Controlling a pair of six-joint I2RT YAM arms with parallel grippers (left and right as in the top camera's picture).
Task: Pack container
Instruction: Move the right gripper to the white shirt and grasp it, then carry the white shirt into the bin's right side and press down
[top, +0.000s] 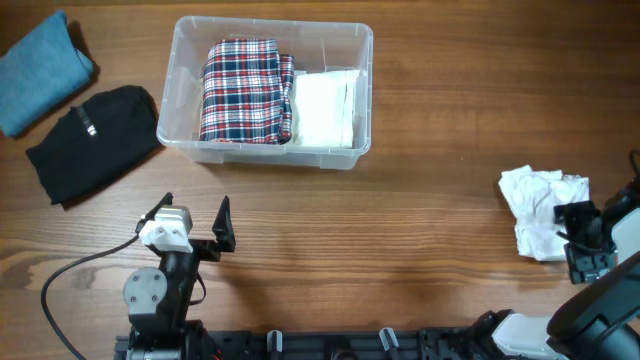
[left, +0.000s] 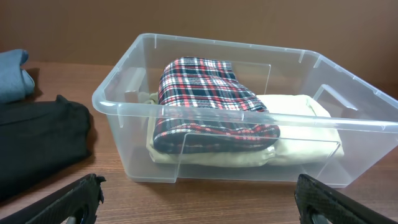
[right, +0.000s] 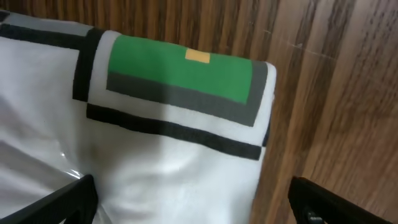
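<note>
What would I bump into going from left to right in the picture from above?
Blue cloth → black garment → clear container, holding the plaid garment then the white folded one → crumpled white cloth.

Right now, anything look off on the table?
Only the white cloth at the right edge: it is crumpled, while the blue cloth, the black cloth and the two in the container lie folded.

My overhead cam looks straight down on the whole table (top: 400, 230). Left wrist cam sits low, facing the container (left: 348, 152) side-on (overhead shares it). Right wrist cam hangs right over the white garment (right: 155, 155), super close.
</note>
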